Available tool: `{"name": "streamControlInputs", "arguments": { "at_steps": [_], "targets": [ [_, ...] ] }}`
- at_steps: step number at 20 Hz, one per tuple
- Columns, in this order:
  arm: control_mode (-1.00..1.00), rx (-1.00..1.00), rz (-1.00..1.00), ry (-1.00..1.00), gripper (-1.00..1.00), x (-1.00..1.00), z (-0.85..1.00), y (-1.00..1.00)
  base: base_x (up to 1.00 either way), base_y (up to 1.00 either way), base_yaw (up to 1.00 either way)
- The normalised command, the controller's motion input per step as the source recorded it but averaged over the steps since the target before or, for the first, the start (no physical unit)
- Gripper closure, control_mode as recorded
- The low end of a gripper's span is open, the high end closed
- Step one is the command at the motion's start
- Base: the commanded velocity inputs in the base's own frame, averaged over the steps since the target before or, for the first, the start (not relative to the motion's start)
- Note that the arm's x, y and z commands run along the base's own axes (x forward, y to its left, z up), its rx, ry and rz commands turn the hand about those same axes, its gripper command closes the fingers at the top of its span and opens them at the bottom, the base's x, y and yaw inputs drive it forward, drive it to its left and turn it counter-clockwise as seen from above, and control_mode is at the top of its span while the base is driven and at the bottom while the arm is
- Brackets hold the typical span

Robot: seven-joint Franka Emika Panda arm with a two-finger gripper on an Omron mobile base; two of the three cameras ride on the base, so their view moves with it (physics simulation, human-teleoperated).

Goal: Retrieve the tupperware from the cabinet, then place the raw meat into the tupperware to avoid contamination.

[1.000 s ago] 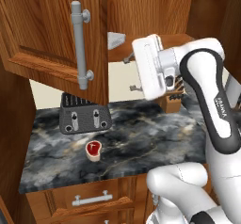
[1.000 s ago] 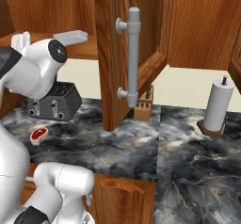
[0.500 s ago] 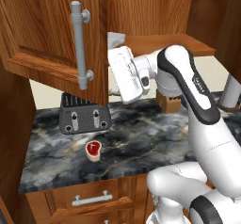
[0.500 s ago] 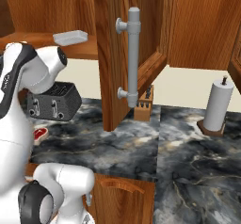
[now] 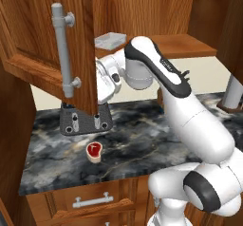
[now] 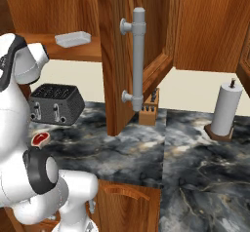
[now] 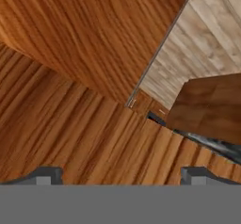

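The translucent tupperware (image 5: 110, 41) (image 6: 72, 38) lies on the shelf of the open cabinet (image 5: 156, 11). The raw meat (image 5: 94, 150) (image 6: 40, 138), a small red steak, lies on the dark marble counter in front of the toaster. My white hand (image 5: 106, 79) hangs just below the shelf edge, left of and lower than the tupperware, against the inner face of the left cabinet door (image 5: 42, 35). That door's edge hides the fingers there. In the hand view my gripper (image 7: 121, 177) is open, with close wood grain between the tips and nothing held.
A dark grey toaster (image 5: 85, 120) (image 6: 56, 103) stands on the counter (image 5: 133, 135) under my hand. The right cabinet door (image 6: 114, 55) with its silver handle (image 6: 138, 60) juts over the counter. A knife block (image 6: 149, 110) and a paper towel roll (image 6: 227, 111) stand farther right.
The arm has swung left, carrying the hand from in front of the shelf to behind the left door. The left door's handle has shifted left, so the door stands wider open. The jaws stayed open.
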Motion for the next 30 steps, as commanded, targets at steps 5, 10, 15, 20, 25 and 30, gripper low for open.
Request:
{"name": "streamControlInputs", "arguments": {
  "at_steps": [5,10,15,20,25,30],
  "targets": [
    [-1.00,0.00,0.10,0.08,-1.00,-0.08,-0.14,0.78,0.00,0.00,0.00],
    [-1.00,0.00,-0.15,0.00,-1.00,0.00,-0.17,0.70,0.00,0.00,0.00],
    [-1.00,0.00,-0.24,-0.04,-1.00,0.01,-0.15,0.59,0.00,0.00,0.00],
    [-1.00,-0.01,-0.26,-0.02,-1.00,0.01,-0.21,0.58,0.00,0.00,0.00],
    [-1.00,-0.04,-0.26,0.00,-1.00,0.08,-0.26,0.56,0.00,0.00,0.00],
    [-1.00,-0.09,-0.07,0.00,-1.00,0.10,-0.12,0.15,0.00,0.00,0.00]
  ]
}}
